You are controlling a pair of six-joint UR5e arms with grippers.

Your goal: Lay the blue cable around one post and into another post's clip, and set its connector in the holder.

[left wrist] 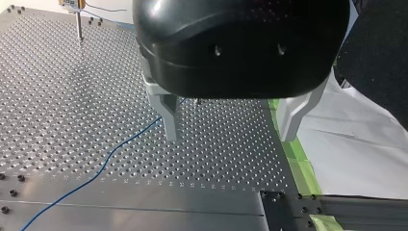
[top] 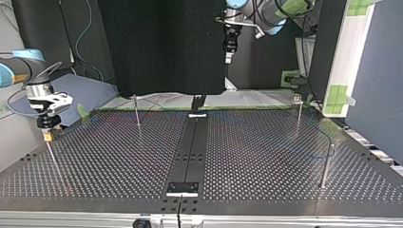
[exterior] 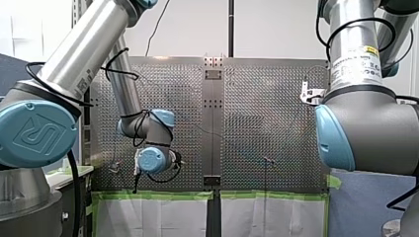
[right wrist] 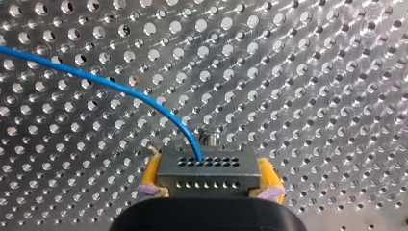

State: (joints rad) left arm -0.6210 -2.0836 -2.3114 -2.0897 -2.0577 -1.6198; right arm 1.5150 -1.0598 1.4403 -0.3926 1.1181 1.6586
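Note:
The blue cable (right wrist: 120, 86) ends in a grey metal connector (right wrist: 207, 168). My right gripper (right wrist: 207, 180) is shut on that connector, with its yellow pads (right wrist: 151, 173) on both sides. In the top view my right gripper (top: 47, 134) hangs at the left, just over a thin post (top: 53, 159). A round metal tip (right wrist: 210, 139) shows right ahead of the connector. My left gripper (left wrist: 230, 137) hovers open over the plate with nothing between its metal fingers (left wrist: 168, 118). The blue cable (left wrist: 110, 156) lies on the plate beside one finger. In the top view my left gripper (top: 228, 57) hangs high at the back.
Thin posts stand on the perforated plate (top: 119, 156): one at the back (top: 136, 110), one with a clip on top (top: 298, 111), one at the top view's right (top: 327, 164). Green tape (left wrist: 300, 163) marks the plate's edge beside white sheeting.

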